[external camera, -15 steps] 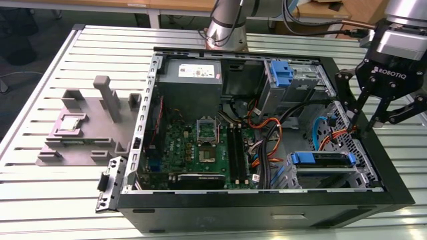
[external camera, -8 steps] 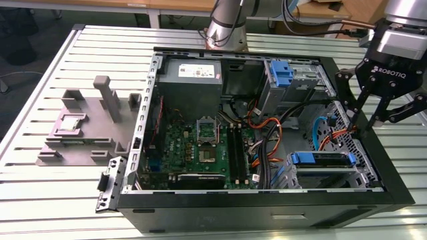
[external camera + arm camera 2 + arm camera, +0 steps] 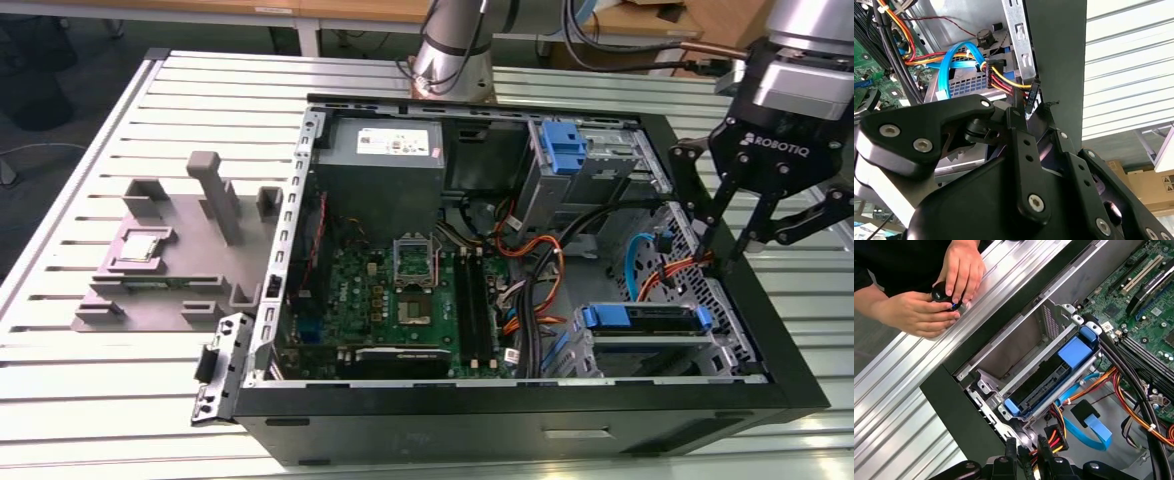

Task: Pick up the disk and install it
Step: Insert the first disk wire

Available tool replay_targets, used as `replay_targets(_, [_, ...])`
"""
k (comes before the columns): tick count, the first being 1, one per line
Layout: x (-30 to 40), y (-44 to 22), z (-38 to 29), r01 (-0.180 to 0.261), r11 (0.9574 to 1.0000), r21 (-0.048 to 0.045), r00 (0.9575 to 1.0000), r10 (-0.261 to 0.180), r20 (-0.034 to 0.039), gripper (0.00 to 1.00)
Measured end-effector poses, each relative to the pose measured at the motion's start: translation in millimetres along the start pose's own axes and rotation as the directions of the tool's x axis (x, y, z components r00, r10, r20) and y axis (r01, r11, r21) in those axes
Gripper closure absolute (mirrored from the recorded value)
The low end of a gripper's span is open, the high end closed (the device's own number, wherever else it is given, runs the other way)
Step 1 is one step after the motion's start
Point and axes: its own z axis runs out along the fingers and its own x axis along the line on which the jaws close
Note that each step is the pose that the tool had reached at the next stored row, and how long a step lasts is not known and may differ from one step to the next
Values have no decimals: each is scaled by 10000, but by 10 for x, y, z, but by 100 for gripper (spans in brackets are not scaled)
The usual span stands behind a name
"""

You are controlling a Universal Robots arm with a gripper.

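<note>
While my gripper (image 3: 738, 255) hangs over the case (image 3: 787, 345) wall at the exterior view's right, its fingers (image 3: 1011, 452) stand nearly together on a black power plug (image 3: 1026, 460) with coloured wires. Near it, the disk (image 3: 645, 318) sits in its cage (image 3: 654, 350), blue carrier around it.

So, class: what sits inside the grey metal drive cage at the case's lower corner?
A disk in its blue carrier lies in the drive cage, blue tabs showing at both ends. The bay beside it looks bare. The disk's label and connectors are covered by the cage rails.
</note>
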Motion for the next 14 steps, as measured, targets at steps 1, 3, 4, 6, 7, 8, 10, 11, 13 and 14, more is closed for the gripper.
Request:
replay_targets(1, [-1, -2, 1, 29, 10000, 3, 10000, -29, -3, 69])
replay_targets(3, [-2, -3, 1, 113, 9999, 14, 9999, -113, -17, 69])
replay_targets(4, [-2, -3, 1, 162, 9999, 25, 9999, -162, -30, 69])
replay_targets(6, [-2, -4, 1, 221, 9997, 40, 9997, -221, -45, 69])
replay_targets(7, [-2, -4, 1, 252, 9997, 46, 9997, -251, -53, 69])
replay_targets(8, [-1, -4, 1, 296, 9995, 57, 9995, -296, -64, 69])
replay_targets(10, [-1, -4, 1, 429, 9990, 88, 9990, -428, -97, 69])
replay_targets(11, [-1, -5, 1, 494, 9987, 104, 9987, -493, -115, 69])
replay_targets(13, [-1, -5, 2, 581, 9982, 119, 9982, -580, -142, 69])
replay_targets(14, [-2, -5, 2, 602, 9981, 108, 9981, -600, -161, 69])
